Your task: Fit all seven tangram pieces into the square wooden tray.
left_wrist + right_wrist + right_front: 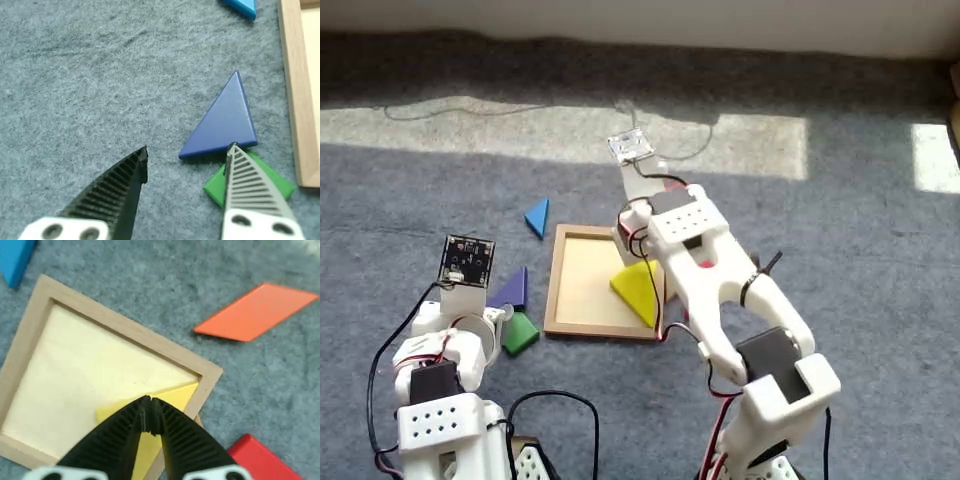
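The left arm is seen low at the near left of the high view, bent over the carpet beside the tray. The left gripper (188,148) is held wide apart with nothing between its fingers: the black finger (125,182) is over bare carpet, and the pale finger (247,185) is over the line where the dark blue triangle (225,120) and the green piece (277,184) touch. The right arm is stretched forward from the near right, over the tray's far right corner. The right gripper (150,402) is pressed closed, nothing being seen between the fingertips, directly above the yellow triangle (175,392). Whether the triangle is touched cannot be told.

One square wooden tray (560,285) is counted, and seven pieces are seen. The yellow triangle is placed in the tray's near right corner, with one edge seemingly riding over the rim. The other six are laid on the carpet outside the tray: one light blue triangle (538,217) beyond the far left corner, the dark blue triangle and the green piece just beside the left wall, one partly seen brown piece against the right wall, and one orange parallelogram (255,312) and one red piece (260,462) off the right side.

The floor is covered by grey carpet (840,230). A sunlit band (750,145) is cast across the far part, below a pale wall (720,20).
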Motion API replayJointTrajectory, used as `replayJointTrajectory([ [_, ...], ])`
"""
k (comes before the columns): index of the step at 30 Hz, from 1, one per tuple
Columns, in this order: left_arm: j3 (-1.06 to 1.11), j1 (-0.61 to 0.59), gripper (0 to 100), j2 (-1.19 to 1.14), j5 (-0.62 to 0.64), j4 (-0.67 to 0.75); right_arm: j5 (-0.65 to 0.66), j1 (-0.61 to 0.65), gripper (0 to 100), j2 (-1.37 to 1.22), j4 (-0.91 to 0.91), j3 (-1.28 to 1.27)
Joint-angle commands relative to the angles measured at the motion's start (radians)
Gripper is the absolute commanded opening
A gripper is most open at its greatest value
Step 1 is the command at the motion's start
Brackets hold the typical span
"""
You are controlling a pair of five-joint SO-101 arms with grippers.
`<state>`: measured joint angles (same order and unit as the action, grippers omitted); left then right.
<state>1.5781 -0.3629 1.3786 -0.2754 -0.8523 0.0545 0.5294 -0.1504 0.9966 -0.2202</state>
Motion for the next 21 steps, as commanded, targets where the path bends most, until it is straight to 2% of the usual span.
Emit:
replayJointTrajectory([
  [1,-0.005,0.008,26,0.013,0.006,0.018,-0.006,-0.036,1.5,0.196,0.145,0.114],
  [4,-0.005,0.008,26,0.013,0.006,0.018,-0.034,-0.093,1.5,0.329,0.163,0.045],
  [10,-0.005,0.008,26,0.013,0.006,0.018,-0.296,-0.205,1.8,0.501,0.124,-0.087],
  [17,-0.005,0.008,26,0.013,0.006,0.018,-0.345,-0.216,2.0,0.521,0.038,-0.242],
  [19,-0.005,0.008,26,0.013,0.006,0.018,-0.430,-0.216,2.2,0.519,0.039,-0.259],
  [21,-0.005,0.008,26,0.013,0.006,0.018,-0.577,-0.216,4.5,0.518,0.042,-0.268],
])
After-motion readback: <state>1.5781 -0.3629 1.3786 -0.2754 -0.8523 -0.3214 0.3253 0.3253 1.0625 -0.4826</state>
